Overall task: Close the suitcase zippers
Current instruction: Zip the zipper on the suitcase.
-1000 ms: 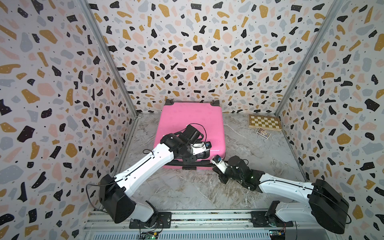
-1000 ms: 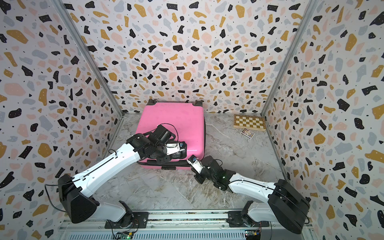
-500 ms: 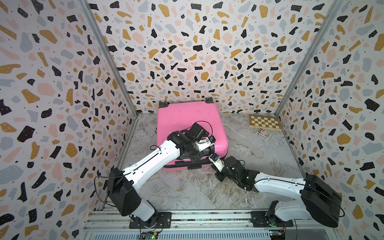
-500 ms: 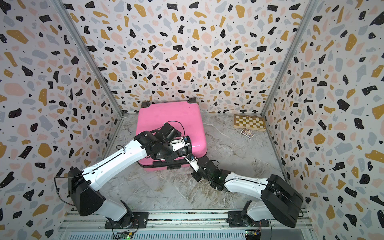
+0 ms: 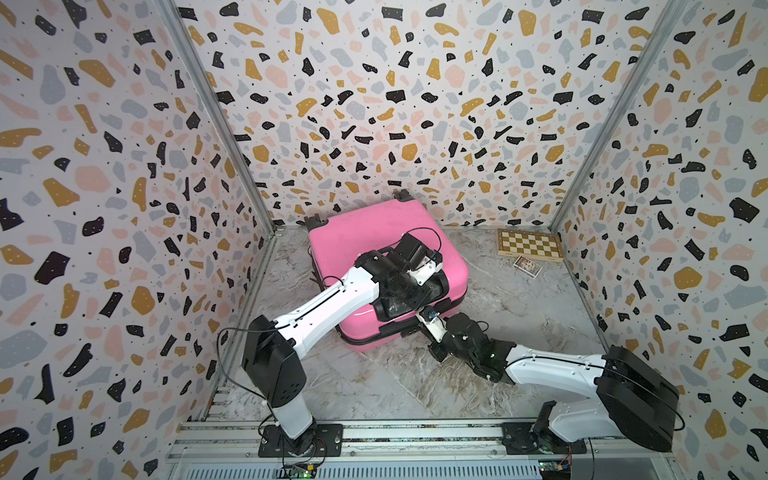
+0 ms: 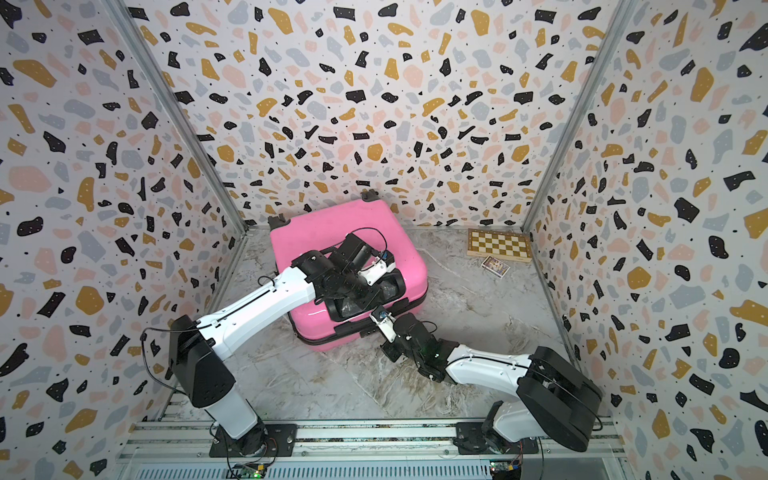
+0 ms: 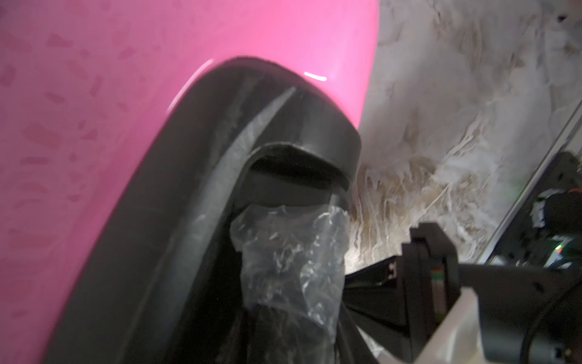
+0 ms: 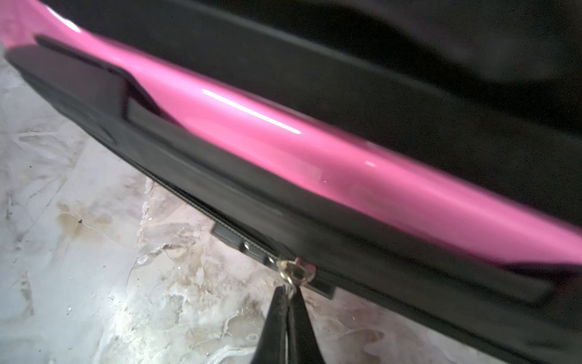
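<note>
The suitcase (image 5: 365,245) is lying flat toward the back left corner of the marbled tabletop (image 5: 519,316), turned askew, with its black wheels pointing at the back wall. The left arm is reaching across the pink lid, and the left gripper (image 5: 411,293) is sitting down at the black handle (image 7: 283,132), which is partly wrapped in crinkled clear plastic (image 7: 289,258). I cannot tell whether that claw is clamping the handle or only resting against it.

The right arm is stretching low over the tabletop toward the near side of the case. There the right gripper (image 8: 288,291) is pressing its thin black fingers together on a small metal zipper pull (image 8: 294,271), which is hanging from the black zipper band (image 8: 201,192) under the pink shell.

A chessboard (image 5: 530,245) is sitting in the back right corner, with a small box (image 5: 527,266) just in front of it.
</note>
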Robot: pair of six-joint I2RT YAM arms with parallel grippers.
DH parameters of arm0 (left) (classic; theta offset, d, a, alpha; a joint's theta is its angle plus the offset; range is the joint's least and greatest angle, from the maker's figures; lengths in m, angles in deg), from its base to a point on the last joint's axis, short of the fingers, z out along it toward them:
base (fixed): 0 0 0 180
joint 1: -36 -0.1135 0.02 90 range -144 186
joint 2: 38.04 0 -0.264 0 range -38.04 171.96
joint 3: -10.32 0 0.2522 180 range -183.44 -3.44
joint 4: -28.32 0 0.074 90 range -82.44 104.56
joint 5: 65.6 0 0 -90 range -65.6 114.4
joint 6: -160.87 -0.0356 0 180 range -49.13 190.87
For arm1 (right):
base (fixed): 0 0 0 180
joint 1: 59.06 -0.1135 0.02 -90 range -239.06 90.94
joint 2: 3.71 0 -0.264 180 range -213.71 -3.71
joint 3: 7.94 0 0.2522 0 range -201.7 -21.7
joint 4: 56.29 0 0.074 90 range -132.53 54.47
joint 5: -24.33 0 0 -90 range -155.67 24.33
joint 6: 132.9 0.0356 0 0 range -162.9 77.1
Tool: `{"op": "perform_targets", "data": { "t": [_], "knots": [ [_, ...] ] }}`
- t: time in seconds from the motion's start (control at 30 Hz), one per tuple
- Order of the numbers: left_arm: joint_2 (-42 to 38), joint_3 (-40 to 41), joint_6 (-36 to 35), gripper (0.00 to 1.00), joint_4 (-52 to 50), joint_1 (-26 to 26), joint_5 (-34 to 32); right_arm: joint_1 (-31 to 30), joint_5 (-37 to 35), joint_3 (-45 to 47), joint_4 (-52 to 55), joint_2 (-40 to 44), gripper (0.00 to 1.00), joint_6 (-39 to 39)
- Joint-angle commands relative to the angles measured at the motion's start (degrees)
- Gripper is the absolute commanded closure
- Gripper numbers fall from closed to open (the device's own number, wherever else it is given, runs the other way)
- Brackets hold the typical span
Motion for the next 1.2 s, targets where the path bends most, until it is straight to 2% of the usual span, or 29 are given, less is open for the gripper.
{"op": "perform_targets", "data": {
  "t": [0.0, 0.4, 0.67, 0.9, 1.17],
  "knots": [
    [5.1, -2.5, 14.5, 1.00, 19.1, -2.3, -6.7, -5.0, 14.3, -2.0, -3.4, 1.1, 1.00, -1.9],
    [11.5, -10.1, 18.9, 1.00, 20.4, -2.2, -10.7, -8.4, 16.9, -2.2, -3.2, 1.3, 1.00, -4.5],
    [13.4, -10.4, 21.3, 1.00, 22.8, -2.2, -14.2, -10.2, 18.3, -4.3, -2.7, -0.7, 1.00, -5.2],
    [16.0, -13.9, 20.7, 1.00, 22.7, -2.2, -13.7, -11.7, 22.2, -7.4, -0.8, -3.2, 1.00, -7.1],
    [17.3, -14.5, 21.6, 1.00, 26.2, -2.2, -13.3, -13.7, 22.1, -10.9, -0.9, -6.5, 1.00, -6.8]
  ]
}}
